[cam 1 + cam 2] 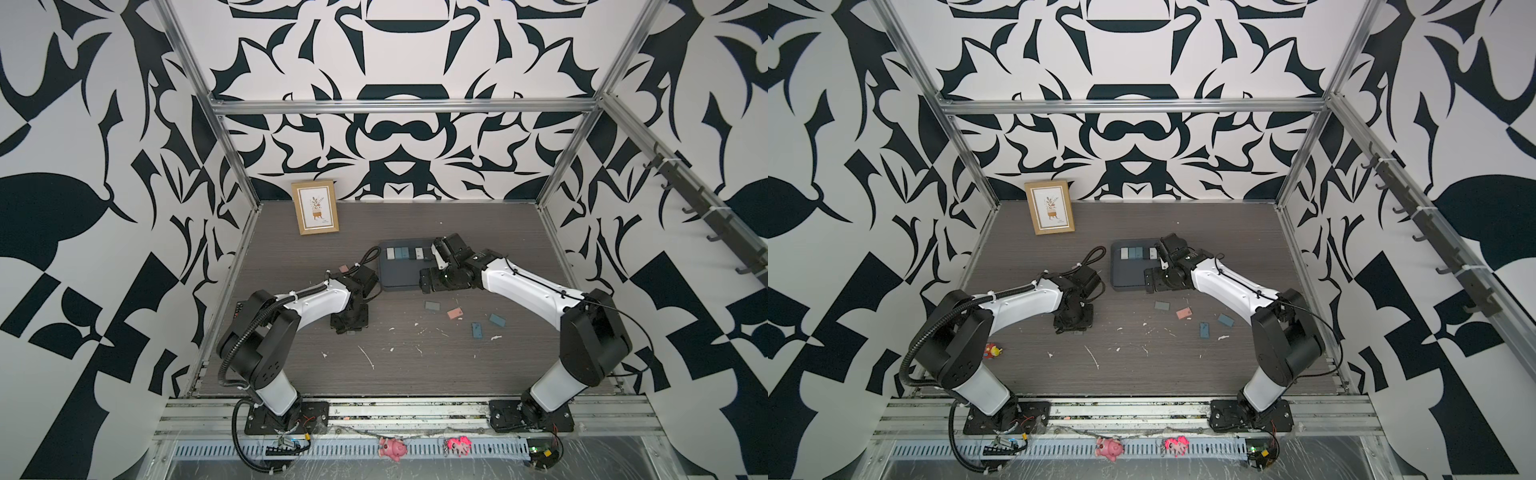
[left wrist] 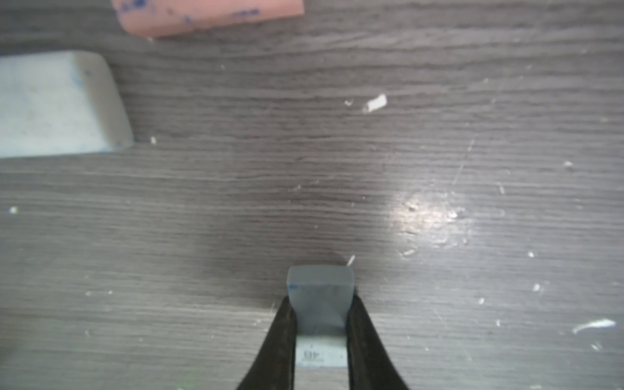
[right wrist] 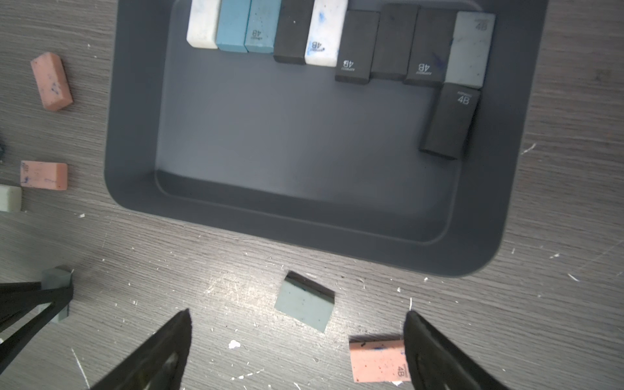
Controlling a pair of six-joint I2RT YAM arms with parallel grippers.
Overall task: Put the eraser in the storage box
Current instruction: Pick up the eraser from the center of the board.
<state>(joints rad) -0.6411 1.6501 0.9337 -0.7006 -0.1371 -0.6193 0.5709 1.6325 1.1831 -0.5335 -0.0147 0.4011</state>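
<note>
1. Eraser (image 2: 320,280), grey, is pinched in the closed left gripper (image 2: 320,314), its long axis seemingly level, crosswise to the fingers. The wrist views show this grip; both top views hide it.
2. Storage box (image 1: 401,276) lies ahead and to the right of that gripper, with a row of erasers (image 3: 337,37) inside.
3. Right gripper (image 3: 297,314) hangs wide open and empty beside the box's near rim.

"4B" on pink eraser (image 3: 376,359) beside right gripper (image 3: 297,313) finger; "4B" also on black eraser (image 3: 450,121), grey eraser (image 3: 469,47), teal eraser (image 3: 263,27) in box (image 3: 135,135) ahead (tiny brand print unreadable).
</note>
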